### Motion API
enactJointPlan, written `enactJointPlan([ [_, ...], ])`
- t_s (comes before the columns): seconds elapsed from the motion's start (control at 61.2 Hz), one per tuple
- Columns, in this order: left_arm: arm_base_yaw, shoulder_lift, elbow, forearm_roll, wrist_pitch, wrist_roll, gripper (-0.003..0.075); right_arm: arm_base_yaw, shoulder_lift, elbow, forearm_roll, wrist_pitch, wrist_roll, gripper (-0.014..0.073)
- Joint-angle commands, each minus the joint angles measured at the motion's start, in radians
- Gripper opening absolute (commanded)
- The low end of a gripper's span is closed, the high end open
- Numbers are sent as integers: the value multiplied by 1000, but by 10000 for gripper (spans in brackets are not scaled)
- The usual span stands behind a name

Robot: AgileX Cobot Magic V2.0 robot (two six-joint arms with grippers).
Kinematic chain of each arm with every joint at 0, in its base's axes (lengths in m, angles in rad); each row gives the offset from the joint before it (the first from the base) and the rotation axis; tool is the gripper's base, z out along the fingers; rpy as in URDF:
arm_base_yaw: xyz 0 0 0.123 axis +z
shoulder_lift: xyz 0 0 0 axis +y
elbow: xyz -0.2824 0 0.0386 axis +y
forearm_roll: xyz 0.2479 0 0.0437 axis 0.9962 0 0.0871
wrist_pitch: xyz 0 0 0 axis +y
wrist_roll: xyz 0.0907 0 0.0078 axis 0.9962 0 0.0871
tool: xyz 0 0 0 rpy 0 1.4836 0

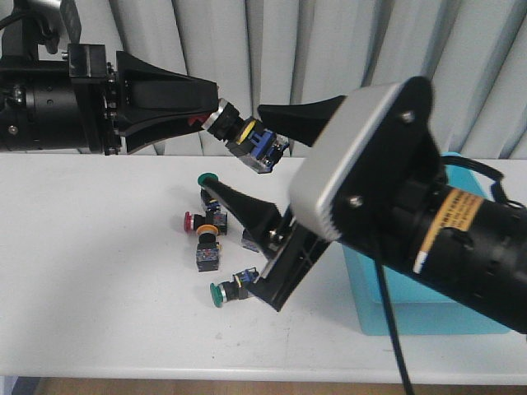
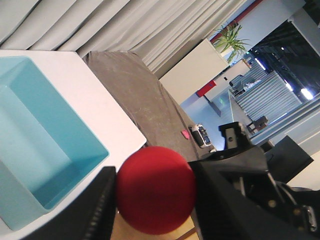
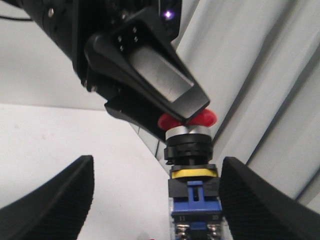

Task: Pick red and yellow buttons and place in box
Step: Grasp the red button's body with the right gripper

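Observation:
A red button (image 1: 247,136) hangs in the air above the table, and my left gripper (image 1: 206,111) is shut on its red cap (image 2: 155,190). The button's black and blue body (image 3: 194,200) points toward my right gripper (image 1: 235,148), which stands open around it, fingers (image 3: 55,200) well apart. The body lies close beside one finger; I cannot tell whether they touch. On the table lie another red button (image 1: 191,220) and a yellow button (image 1: 207,239). The turquoise box (image 1: 461,309) stands at the right, largely hidden behind my right arm. The left wrist view shows the box (image 2: 75,165) with nothing in its visible part.
Two green-capped buttons (image 1: 206,178) (image 1: 221,293) lie among the cluster on the white table (image 1: 99,271). Grey curtains hang behind the table. My right arm's big wrist housing (image 1: 370,156) covers the middle right of the front view.

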Motion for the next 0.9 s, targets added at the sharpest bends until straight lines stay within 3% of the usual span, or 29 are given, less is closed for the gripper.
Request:
enactJointPlan([
  [0.0,-5,-35,-26,-94,21,3,-8,-1,7,-53,3,-55,-32,517],
  [0.278,-5,-35,-26,-101,30,3,-8,-69,11,-60,7,-16,-34,512],
  [0.539,-5,-35,-26,-118,33,3,-8,-100,11,-58,4,-6,-26,444],
  [0.687,-5,-35,-26,-117,33,3,-8,-100,11,-57,4,-6,-26,368],
  [0.883,-5,-35,-26,-118,35,3,-8,-100,11,-57,4,-6,-26,166],
])
